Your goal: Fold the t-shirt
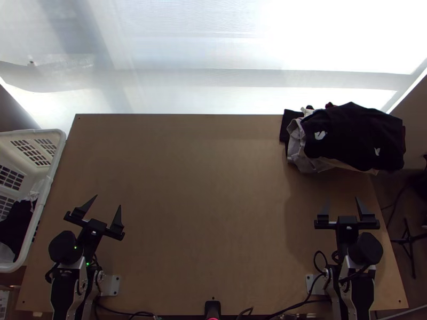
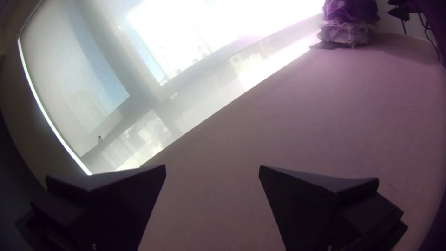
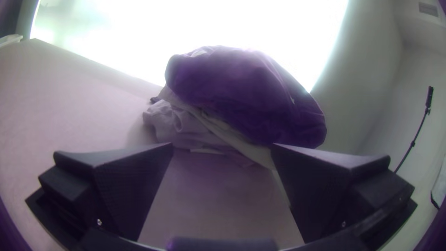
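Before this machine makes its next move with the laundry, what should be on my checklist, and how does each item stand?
Left end effector open, holding no cloth: ok.
Right end effector open, holding no cloth: ok.
Garment spread on the table for folding: not ok; clothes lie heaped at the far right corner.
Dark garment on top is a t-shirt: cannot tell.
Basket apart from the left end effector: ok.

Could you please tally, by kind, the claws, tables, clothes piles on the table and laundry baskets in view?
Claws: 2 (left claw, right claw)
Table: 1
Clothes pile: 1
Laundry basket: 1
Total: 5
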